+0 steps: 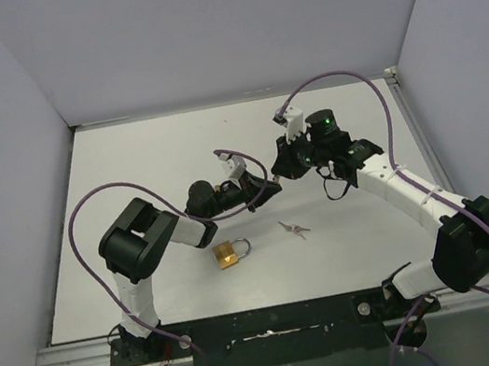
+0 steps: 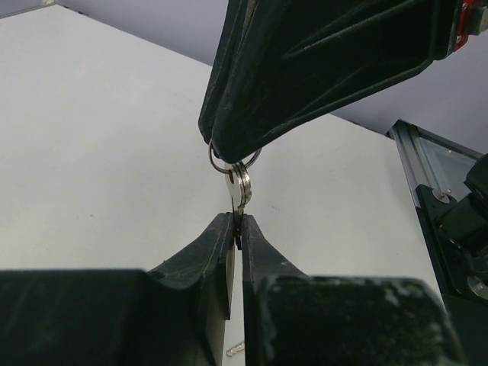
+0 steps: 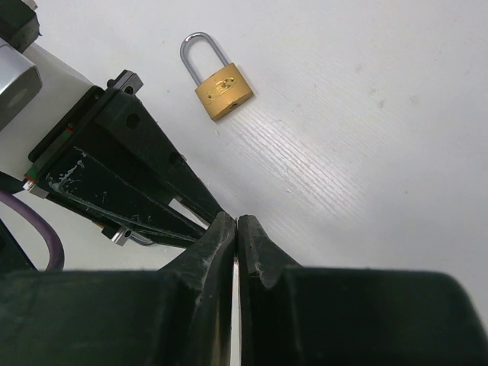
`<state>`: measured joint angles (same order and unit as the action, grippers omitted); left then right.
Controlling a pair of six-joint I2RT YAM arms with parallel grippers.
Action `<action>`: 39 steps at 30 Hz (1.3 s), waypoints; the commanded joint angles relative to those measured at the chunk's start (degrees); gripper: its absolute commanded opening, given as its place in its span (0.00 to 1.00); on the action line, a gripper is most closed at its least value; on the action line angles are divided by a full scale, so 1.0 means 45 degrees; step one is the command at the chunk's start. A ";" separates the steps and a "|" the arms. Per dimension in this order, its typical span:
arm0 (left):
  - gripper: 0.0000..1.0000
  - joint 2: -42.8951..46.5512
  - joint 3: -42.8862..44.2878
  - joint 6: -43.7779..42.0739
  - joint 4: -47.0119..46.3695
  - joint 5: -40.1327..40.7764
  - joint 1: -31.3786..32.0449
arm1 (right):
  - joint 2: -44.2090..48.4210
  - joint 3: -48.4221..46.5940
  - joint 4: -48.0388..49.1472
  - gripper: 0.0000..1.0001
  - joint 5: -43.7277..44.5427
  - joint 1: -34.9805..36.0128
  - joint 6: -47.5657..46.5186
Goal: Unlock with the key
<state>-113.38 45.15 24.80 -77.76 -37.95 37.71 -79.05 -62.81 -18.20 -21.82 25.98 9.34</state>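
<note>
Top view: padlock [image 1: 229, 255], brass with a steel shackle [image 1: 242, 246], flat on the tabletop [image 1: 137, 164] near centre; loose keys [image 1: 294, 228] just right of it.
Left wrist view: my left fingers [image 2: 213, 248] closed on the key [image 2: 239, 187] blade, held aloft; my right fingers [image 2: 305, 69] pinch its key ring [image 2: 216, 165].
Right wrist view: shackle looks seated, padlock untouched. Done: key in hand. Left: insert, turn.

I'm running this from a robotics lab test cell: a bare white bench [image 1: 174, 157] boxed in by plain grey panels [image 1: 226, 25]. The left arm [image 1: 137, 245] and right arm [image 1: 407, 192] are bolted to an aluminium rail [image 1: 76, 358], with purple cables [image 1: 339, 73] looping loose.
</note>
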 commanded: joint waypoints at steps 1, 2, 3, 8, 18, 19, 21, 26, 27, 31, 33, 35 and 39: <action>0.03 0.0473 0.0007 -0.0106 -0.0838 -0.0066 -0.0058 | 0.0277 0.0087 0.0219 0.00 0.0186 -0.0028 -0.0220; 0.02 0.0488 0.0007 -0.0111 -0.0827 -0.0055 -0.0043 | 0.0295 0.0089 0.0213 0.00 0.0182 -0.0030 -0.0218; 0.02 0.0516 0.0007 -0.0119 -0.0826 -0.0044 -0.0041 | 0.0299 0.0104 0.0198 0.00 0.0182 -0.0035 -0.0233; 0.04 0.0604 0.0007 -0.0148 -0.0819 -0.0042 -0.0056 | 0.0324 0.0147 0.0140 0.00 0.0216 -0.0122 -0.0279; 0.12 0.0738 -0.0345 -0.0323 -0.0622 -0.0130 -0.0052 | 0.0417 0.0190 0.0098 0.00 0.0206 -0.0226 -0.0302; 0.11 0.0760 -0.0362 -0.0350 -0.0623 -0.0122 -0.0047 | 0.0417 0.0202 0.0098 0.00 0.0202 -0.0240 -0.0317; 0.08 0.0795 -0.0380 -0.0369 -0.0612 -0.0108 -0.0051 | 0.0417 0.0206 0.0092 0.00 0.0200 -0.0256 -0.0301; 0.05 0.0837 -0.0413 -0.0393 -0.0631 -0.0081 -0.0055 | 0.0408 0.0225 0.0110 0.00 0.0182 -0.0250 -0.0333; 0.04 0.0855 -0.0412 -0.0396 -0.0624 -0.0081 -0.0042 | 0.0399 0.0226 0.0097 0.00 0.0187 -0.0258 -0.0338; 0.03 0.0898 -0.0433 -0.0404 -0.0612 -0.0027 -0.0041 | 0.0381 0.0243 0.0107 0.00 0.0165 -0.0262 -0.0323; 0.02 0.0933 -0.0480 -0.0416 -0.0612 0.0056 -0.0042 | 0.0365 0.0246 0.0095 0.00 0.0179 -0.0266 -0.0319; 0.01 0.1004 -0.0528 -0.0427 -0.0602 0.0163 -0.0056 | 0.0360 0.0275 0.0087 0.00 0.0220 -0.0270 -0.0345; 0.00 0.1196 -0.0594 -0.0454 -0.0409 0.0192 -0.0041 | 0.0356 0.0360 0.0079 0.00 0.0270 -0.0283 -0.0351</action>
<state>-112.29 42.50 23.35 -77.56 -37.56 37.71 -79.05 -61.52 -19.00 -21.23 25.15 8.54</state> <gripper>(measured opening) 0.010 0.034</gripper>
